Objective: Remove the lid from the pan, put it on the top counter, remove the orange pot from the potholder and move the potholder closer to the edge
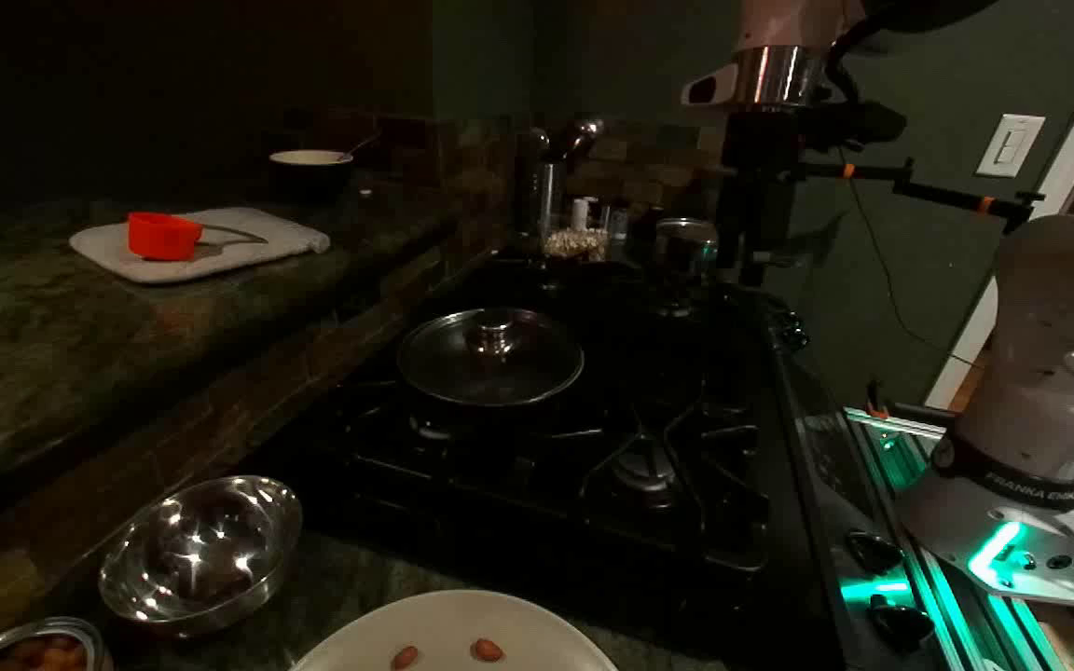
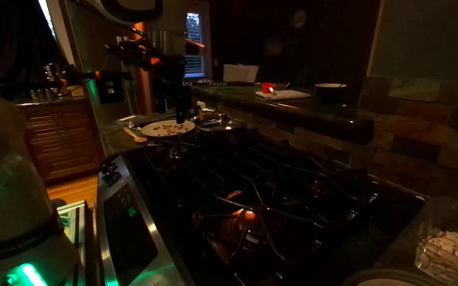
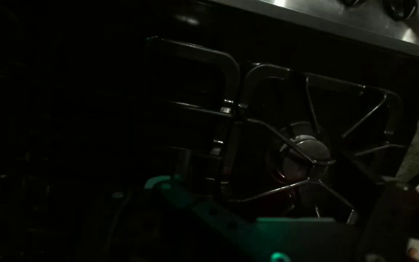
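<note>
Lid (image 1: 476, 375): In both exterior views it lay over the pan (image 1: 490, 418) on the black stove (image 1: 546, 522). It looked stiff and fairly heavy, with a see-through, probably glass middle that could crack if dropped.
Knob (image 1: 493, 338): Small and shiny, it stood at the lid's centre. It seemed the place to take hold, squarely from above; smooth metal might slip.
Gripper (image 2: 171, 114): It hung above the stove, apart from the lid. The fingers looked well parted, with nothing visible held; dimness hid the exact gap.
Orange pot (image 1: 162, 237): It rested on the potholder (image 1: 239, 252), up on the stone top counter (image 1: 34, 345). It looked light and easily tipped; its rim or its handle, lying out over the mat, offered a hold.
Potholder: Flat, pale and likely soft, it would probably slide if pinched at an edge, but might fold.
Wooden spoon (image 2: 135, 137): It showed only in an exterior view, near the plate (image 1: 444, 615).
Steel bowl (image 1: 201, 559): It was plain only in an exterior view.
Wrist view: It looked down on a bare burner (image 3: 306, 153); lid, orange pot and potholder could not be made out there.
</note>
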